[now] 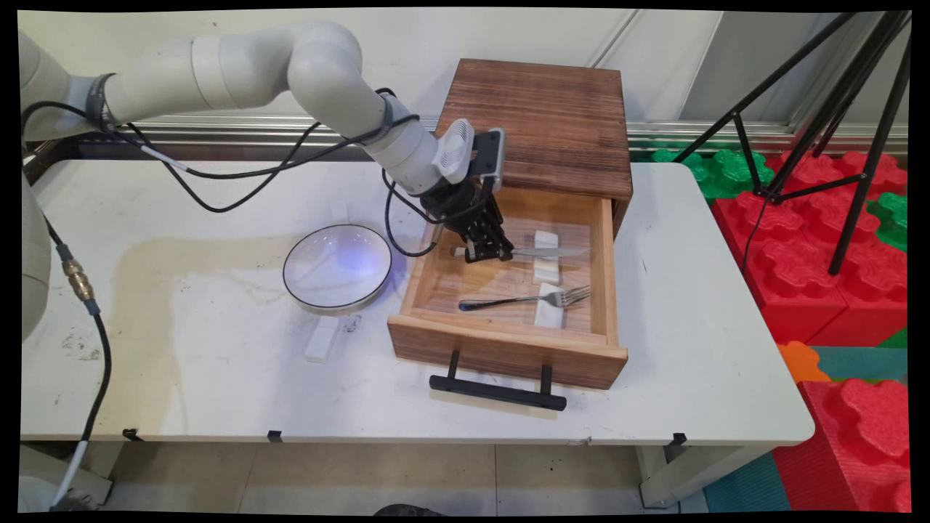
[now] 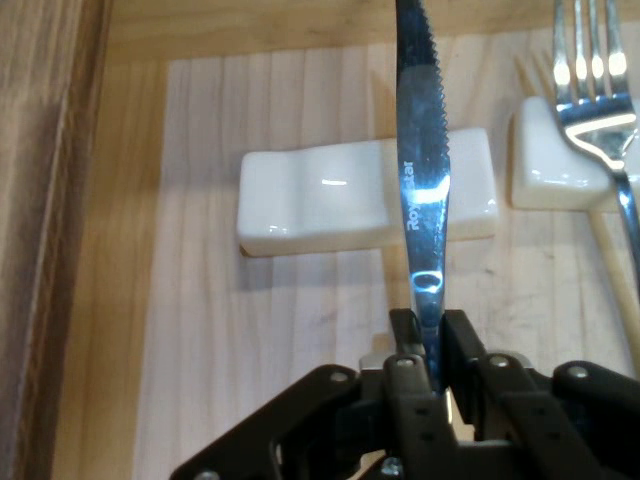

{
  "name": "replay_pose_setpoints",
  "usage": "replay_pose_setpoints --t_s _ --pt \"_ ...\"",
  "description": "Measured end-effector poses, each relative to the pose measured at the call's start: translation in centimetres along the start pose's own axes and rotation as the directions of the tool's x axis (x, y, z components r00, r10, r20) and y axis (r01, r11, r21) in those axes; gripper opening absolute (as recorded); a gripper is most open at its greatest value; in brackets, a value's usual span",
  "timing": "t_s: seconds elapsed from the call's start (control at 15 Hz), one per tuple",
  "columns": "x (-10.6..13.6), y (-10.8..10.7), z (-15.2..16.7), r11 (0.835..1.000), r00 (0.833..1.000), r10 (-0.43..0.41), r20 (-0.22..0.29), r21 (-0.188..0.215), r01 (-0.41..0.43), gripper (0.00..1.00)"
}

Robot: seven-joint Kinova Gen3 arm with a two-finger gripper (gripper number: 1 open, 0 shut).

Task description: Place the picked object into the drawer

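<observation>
My gripper (image 1: 488,253) reaches into the open wooden drawer (image 1: 436,330) and is shut on a metal knife (image 1: 552,252). In the hand view the gripper (image 2: 430,345) pinches the knife (image 2: 422,150) by the base of its serrated blade, and the blade is held above a white rest (image 2: 330,200). That rest (image 1: 546,254) sits toward the drawer's back. A fork (image 1: 523,298) lies nearer the drawer's front, its tines on a second white rest (image 1: 548,312). The fork (image 2: 595,70) and its rest (image 2: 555,165) show at the hand view's right.
The drawer sticks out of a dark wooden cabinet (image 1: 552,123), its black handle (image 1: 498,392) toward the table's near edge. A white plate with a dark rim (image 1: 337,267) lies left of the drawer, a small white block (image 1: 322,339) below it. A tripod (image 1: 821,109) and foam blocks (image 1: 814,240) stand right.
</observation>
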Motion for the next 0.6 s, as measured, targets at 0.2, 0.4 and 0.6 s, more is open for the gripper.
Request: replay_pose_setpoints --t_s 0.2,0.4,0.6 --pt "-0.25 -0.18 0.75 1.000 1.000 0.005 0.007 0.000 -0.005 1.00" --pt "-0.36 -0.34 1.06 1.000 1.000 0.004 0.009 0.005 -0.004 1.00" --pt "-0.23 -0.45 1.16 1.000 1.000 0.002 0.006 0.010 -0.002 1.00"
